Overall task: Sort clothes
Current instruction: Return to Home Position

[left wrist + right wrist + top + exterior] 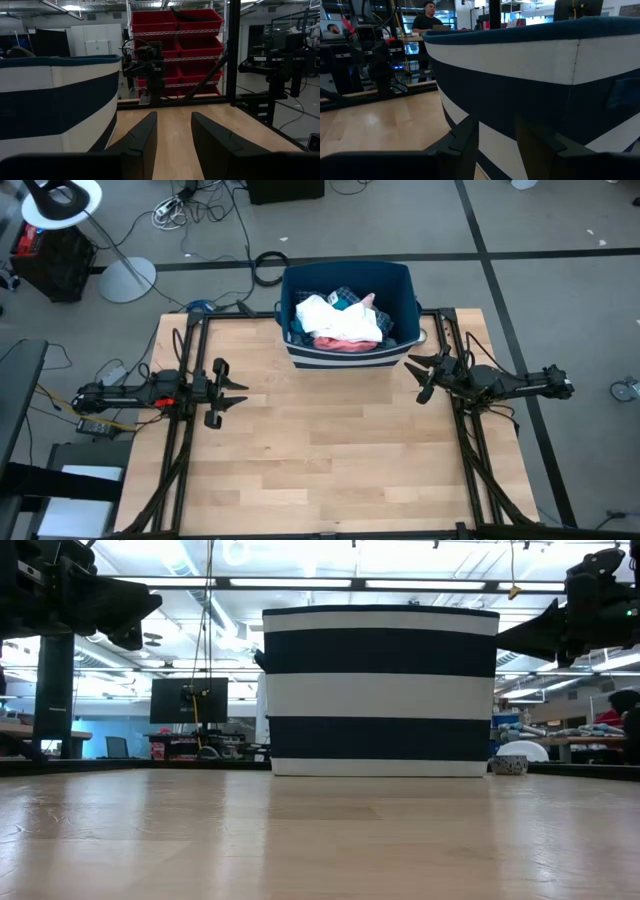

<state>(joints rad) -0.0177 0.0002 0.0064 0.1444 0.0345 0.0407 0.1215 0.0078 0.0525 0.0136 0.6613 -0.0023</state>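
- The near half of the wooden counter (330, 470) is bare boards.
- The left claw (240, 394) hovers above the counter's left side and points inward. Its wrist view shows its fingers (142, 142) spread well apart, with only wood between them and nothing held.
- The right claw (418, 377) hangs above the right side, near the front right corner of the bin (345, 358) but apart from it. Its fingers (465, 142) are likewise parted and empty, and the striped wall fills the view just ahead of them.
- The bin, dark blue with a white stripe, stands upright at the far middle of the counter, between the two arms.
- The clothes all lie inside it. A white garment (322, 315) is on top, a salmon pink piece (345, 342) lies against the near wall, and the plaid shirt (345, 297) shows behind.
- A small pale patch by the plaid is probably the pale pink one (368, 301), though the heap is too bunched to be sure.
- Beyond the counter, a rack of red crates (175, 30) stands in the room, and a person (427, 20) in a dark top stands farther back.
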